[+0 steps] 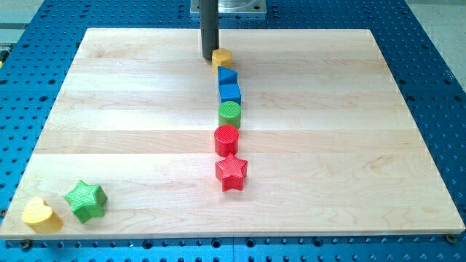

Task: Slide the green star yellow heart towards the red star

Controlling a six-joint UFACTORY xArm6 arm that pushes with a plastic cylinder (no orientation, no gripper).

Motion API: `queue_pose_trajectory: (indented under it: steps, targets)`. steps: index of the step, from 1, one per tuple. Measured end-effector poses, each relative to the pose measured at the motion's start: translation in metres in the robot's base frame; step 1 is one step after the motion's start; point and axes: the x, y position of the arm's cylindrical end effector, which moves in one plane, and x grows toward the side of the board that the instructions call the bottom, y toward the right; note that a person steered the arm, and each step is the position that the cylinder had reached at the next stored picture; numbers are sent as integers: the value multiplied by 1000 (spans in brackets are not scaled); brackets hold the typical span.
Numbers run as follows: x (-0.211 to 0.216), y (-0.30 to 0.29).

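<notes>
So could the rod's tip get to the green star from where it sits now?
Probably yes. My tip is at the view's top beside a small yellow block; the green star lies bottom left, with bare board between, left of the block column.

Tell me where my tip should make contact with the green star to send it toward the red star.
No grip is possible, only a push. Set my tip against the green star on its face toward the view's left, since the red star lies to its right and slightly higher. The yellow heart touches that side, so pushing from behind the heart would probably move both.
</notes>
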Motion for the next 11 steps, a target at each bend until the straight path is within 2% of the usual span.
queue_pose_trajectory:
  steps: [1, 3, 4, 5, 6, 7, 11]
  targets:
    - [35, -74]
    - [203, -227]
    - [235, -252]
    - [305, -250]
    - [347, -242]
    - [345, -229]
    - [338, -104]
